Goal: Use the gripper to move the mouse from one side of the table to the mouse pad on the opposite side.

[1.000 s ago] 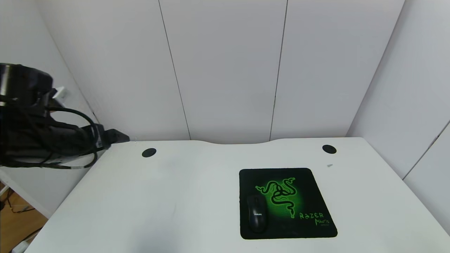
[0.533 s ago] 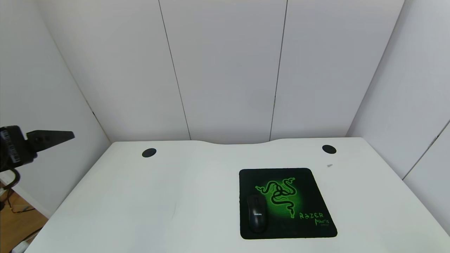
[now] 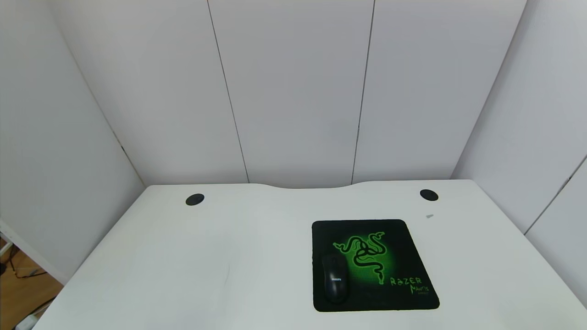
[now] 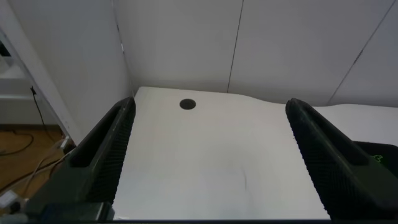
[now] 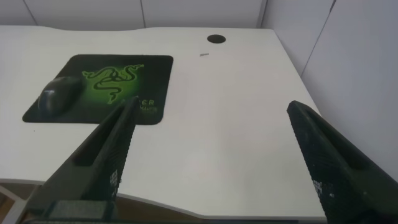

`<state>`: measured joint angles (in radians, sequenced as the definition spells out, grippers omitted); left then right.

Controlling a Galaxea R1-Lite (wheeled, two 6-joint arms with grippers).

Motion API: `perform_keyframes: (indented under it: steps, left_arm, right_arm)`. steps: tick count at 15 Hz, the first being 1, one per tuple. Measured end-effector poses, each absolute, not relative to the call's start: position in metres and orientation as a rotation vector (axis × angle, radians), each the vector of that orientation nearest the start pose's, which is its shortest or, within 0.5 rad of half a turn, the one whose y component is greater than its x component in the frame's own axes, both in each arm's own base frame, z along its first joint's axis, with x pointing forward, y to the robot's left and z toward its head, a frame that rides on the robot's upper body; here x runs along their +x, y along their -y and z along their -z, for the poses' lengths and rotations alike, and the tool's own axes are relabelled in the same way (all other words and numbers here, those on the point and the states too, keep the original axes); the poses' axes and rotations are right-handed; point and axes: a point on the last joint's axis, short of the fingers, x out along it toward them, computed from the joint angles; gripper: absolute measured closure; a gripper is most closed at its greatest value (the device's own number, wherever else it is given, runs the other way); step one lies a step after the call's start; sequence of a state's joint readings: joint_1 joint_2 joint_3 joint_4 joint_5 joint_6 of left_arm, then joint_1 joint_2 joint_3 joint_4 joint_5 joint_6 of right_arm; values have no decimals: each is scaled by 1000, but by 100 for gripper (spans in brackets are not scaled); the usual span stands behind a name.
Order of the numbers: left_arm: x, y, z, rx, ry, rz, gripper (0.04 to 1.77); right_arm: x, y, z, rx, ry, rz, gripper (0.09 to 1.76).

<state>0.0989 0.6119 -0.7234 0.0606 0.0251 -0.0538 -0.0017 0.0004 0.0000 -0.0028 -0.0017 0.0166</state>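
Observation:
The black mouse (image 3: 334,283) lies on the front left part of the black mouse pad (image 3: 390,256) with its green snake logo, on the right half of the white table (image 3: 183,266). Neither arm shows in the head view. My left gripper (image 4: 208,118) is open and empty, held over the table's left side. My right gripper (image 5: 211,121) is open and empty, held over the table's front right edge. The right wrist view shows the mouse (image 5: 57,96) on the pad (image 5: 124,87), far from the fingers.
Two round black cable holes (image 3: 194,199) (image 3: 429,195) sit near the curved back edge. A small grey speck (image 3: 429,216) lies behind the pad. White wall panels close in the back and sides. Wooden floor with cables (image 3: 18,275) shows at the left.
The left arm, at the head view's left edge a second ago, has pulled back out of that view. The mouse and pad have not moved.

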Motion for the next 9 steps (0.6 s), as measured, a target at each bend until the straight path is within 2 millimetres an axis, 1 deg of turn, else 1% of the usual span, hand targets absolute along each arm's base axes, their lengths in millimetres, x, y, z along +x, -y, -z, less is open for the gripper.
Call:
perform_keyframes:
  steps: [2, 4, 6, 9]
  left_arm:
    - [-3, 0, -267, -43, 135, -104, 9]
    - [-24, 1, -260, -42, 198, -81, 9]
    - [-41, 1, -253, -34, 251, -53, 9]
    - [-59, 0, -239, 11, 311, -31, 9]
  right_arm:
    - [-23, 0, -76, 17, 2, 3, 14]
    - [-23, 0, -76, 17, 3, 3, 14]
    - [-23, 0, -76, 17, 3, 3, 14]
    - [-23, 0, -76, 17, 3, 3, 14]
